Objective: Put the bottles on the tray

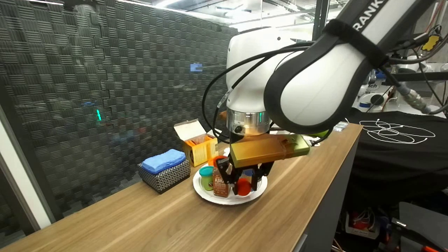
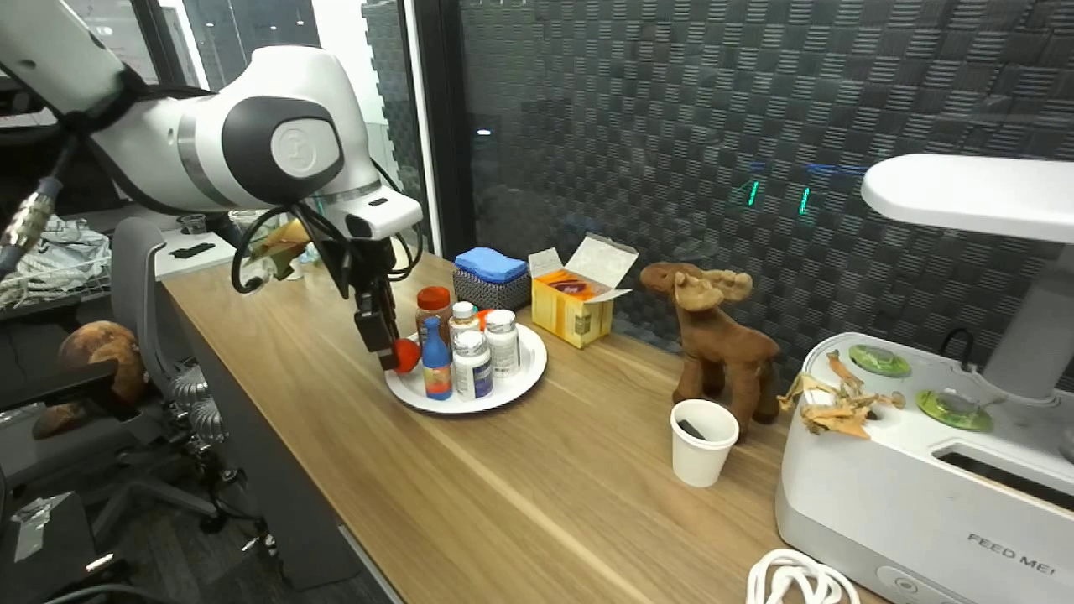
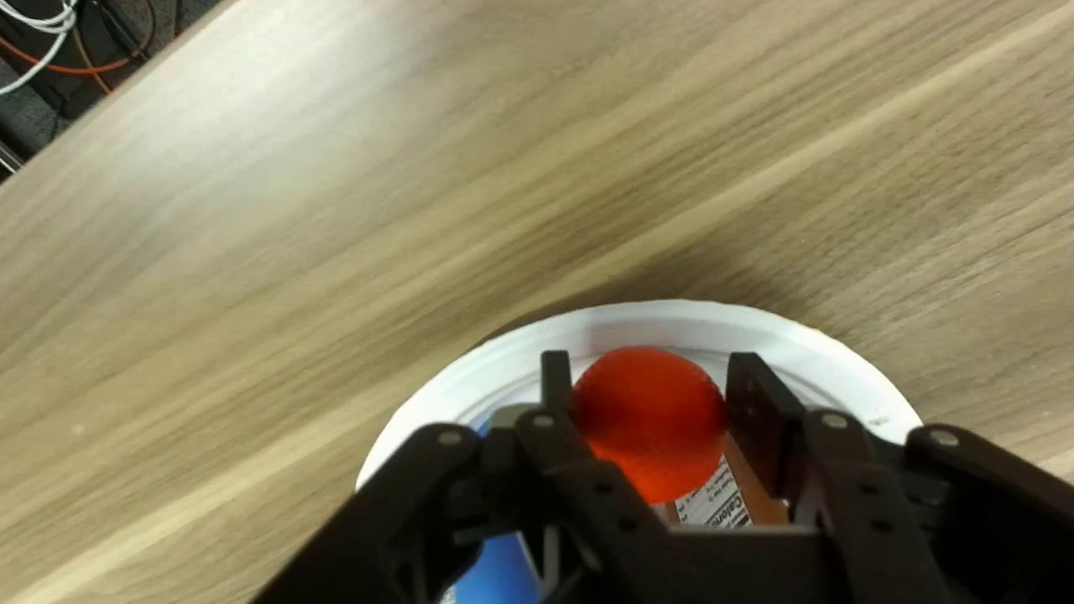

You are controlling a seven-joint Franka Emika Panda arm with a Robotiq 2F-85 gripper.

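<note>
The round white tray (image 1: 224,201) (image 2: 537,362) (image 3: 671,315) lies on the wooden table with several bottles standing on it. In an exterior view I see a blue bottle (image 2: 436,365), white bottles (image 2: 472,369) (image 2: 503,344), a smaller white-capped bottle (image 2: 464,322) and a red-capped jar (image 2: 433,304). A green jar with a teal cap (image 1: 207,179) and a brown-labelled jar (image 1: 221,186) show in an exterior view. My gripper (image 1: 245,188) (image 2: 392,356) (image 3: 650,390) is opening around a small red ball (image 1: 244,187) (image 2: 407,356) (image 3: 650,419), low over the tray's edge beside the bottles.
A yellow open box (image 1: 201,150) (image 2: 573,310) and a patterned box (image 1: 168,175) with blue cloth (image 1: 163,161) stand behind the tray. A brown moose toy (image 2: 722,344), a paper cup (image 2: 701,445), a white appliance (image 2: 906,478) and a white cable (image 2: 797,579) stand farther along the table.
</note>
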